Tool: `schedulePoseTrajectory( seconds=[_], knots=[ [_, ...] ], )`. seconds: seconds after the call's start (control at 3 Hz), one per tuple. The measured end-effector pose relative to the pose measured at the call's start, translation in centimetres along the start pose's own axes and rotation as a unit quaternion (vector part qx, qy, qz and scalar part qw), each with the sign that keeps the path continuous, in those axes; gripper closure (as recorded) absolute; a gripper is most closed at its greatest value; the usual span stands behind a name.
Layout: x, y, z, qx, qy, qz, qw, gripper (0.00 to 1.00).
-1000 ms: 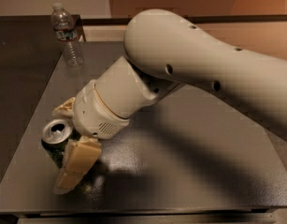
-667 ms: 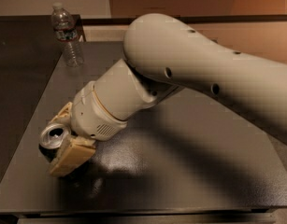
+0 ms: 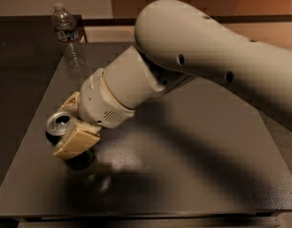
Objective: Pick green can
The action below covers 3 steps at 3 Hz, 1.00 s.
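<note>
The green can (image 3: 81, 159) is at the front left of the dark table (image 3: 193, 165). Its silver top with the pull-tab opening faces up and to the left, so the can is tilted. My gripper (image 3: 67, 127) is shut on the can, with one tan finger (image 3: 77, 141) across its near side and the other finger (image 3: 69, 101) behind it. Only the can's top and dark lower body show. A shadow lies on the table just below and to the right of the can.
A clear plastic water bottle (image 3: 68, 36) stands upright at the table's back left corner. My large white arm (image 3: 207, 61) crosses the view from the upper right. The table's left edge (image 3: 26, 137) runs close beside the can.
The near finger has closed in against the can. The can has tipped and shifted slightly with the gripper. The bottle has not moved.
</note>
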State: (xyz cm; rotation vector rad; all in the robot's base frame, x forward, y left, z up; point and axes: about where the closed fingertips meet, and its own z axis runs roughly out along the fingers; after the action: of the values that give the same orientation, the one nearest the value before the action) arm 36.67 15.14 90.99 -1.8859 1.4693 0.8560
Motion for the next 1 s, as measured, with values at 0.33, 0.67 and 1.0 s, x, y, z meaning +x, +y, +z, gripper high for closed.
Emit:
schedulePoseTrajectory(
  seconds=[0.33,0.67,1.0],
  knots=[
    [-1.3,-2.0,-3.0,0.017,-0.005,0.006,0.9998,1.00],
    [-2.9,-3.7,-6.1,0.031,-0.014,0.002,0.9994,1.00],
    [-4.9,-5.8,-10.1,0.042,-0.030,-0.005,0.9987,1.00]
  ],
)
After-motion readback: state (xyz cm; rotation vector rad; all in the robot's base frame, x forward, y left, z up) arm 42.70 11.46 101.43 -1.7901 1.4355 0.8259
